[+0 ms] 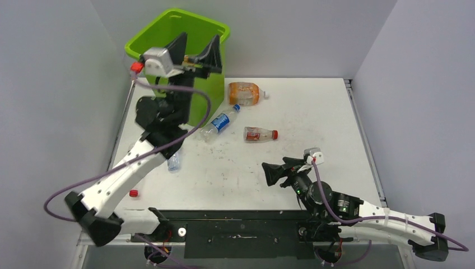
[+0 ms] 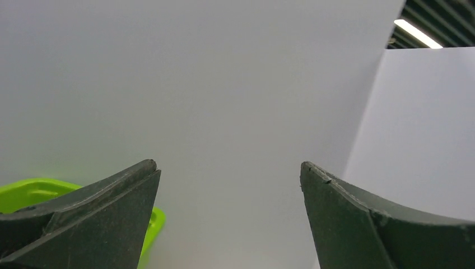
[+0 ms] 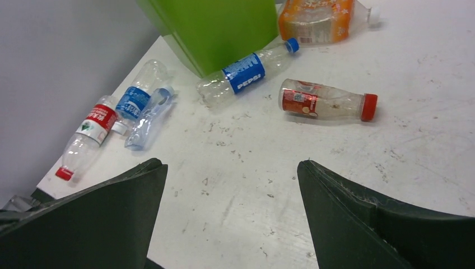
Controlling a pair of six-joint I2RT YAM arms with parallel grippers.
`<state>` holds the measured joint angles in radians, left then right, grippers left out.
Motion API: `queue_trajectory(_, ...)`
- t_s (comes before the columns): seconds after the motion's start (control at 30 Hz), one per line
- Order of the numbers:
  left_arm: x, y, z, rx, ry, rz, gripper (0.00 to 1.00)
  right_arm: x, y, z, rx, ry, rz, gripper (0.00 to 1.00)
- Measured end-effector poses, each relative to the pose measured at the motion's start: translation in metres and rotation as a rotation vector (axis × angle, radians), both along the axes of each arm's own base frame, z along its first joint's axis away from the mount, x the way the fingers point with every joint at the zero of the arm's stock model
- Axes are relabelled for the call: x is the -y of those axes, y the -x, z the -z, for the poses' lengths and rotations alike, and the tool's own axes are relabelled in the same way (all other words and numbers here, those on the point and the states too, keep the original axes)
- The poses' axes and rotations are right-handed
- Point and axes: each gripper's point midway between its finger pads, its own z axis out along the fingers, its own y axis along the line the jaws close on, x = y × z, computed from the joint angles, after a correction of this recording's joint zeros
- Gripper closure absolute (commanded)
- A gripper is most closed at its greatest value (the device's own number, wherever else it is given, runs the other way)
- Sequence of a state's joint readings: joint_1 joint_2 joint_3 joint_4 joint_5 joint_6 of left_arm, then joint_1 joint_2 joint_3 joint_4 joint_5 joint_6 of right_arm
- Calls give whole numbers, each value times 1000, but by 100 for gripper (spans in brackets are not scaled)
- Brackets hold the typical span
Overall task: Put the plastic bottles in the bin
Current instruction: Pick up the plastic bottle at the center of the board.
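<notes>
Left gripper (image 1: 200, 38): jaws released and spread wide with nothing between them, raised over the mouth of the bin (image 1: 162, 31). The bin's lime rim shows beneath the left finger (image 2: 84, 218).

Right gripper (image 3: 232, 165): jaws parted and empty, low over the table (image 1: 325, 123).

- Ahead of its left finger, lying together: red-labelled bottle (image 3: 87, 140), blue-labelled bottle (image 3: 137, 98), crushed clear bottle (image 3: 148, 119).
- Ahead, between the fingers: Pepsi bottle (image 3: 246, 73), just beside the bin's foot.
- Ahead of the right finger: red-capped bottle (image 3: 325, 101), with the orange bottle (image 3: 316, 19) beyond it.
</notes>
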<state>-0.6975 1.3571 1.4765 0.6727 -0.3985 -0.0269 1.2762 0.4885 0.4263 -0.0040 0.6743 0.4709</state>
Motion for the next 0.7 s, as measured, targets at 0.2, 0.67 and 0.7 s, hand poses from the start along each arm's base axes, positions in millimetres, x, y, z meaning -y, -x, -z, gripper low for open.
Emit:
queue_trajectory(0.2, -28, 94, 40, -59, -45, 139, 4, 5, -16, 11, -58, 84, 113, 10)
queue_trajectory(0.67, -63, 114, 356, -753, -300, 89, 4, 13, -106, 72, -308, 35, 311, 10)
queue_trajectory(0.7, -64, 116, 360, -756, -288, 94, 4, 19, -116, 81, -337, 11, 336, 10)
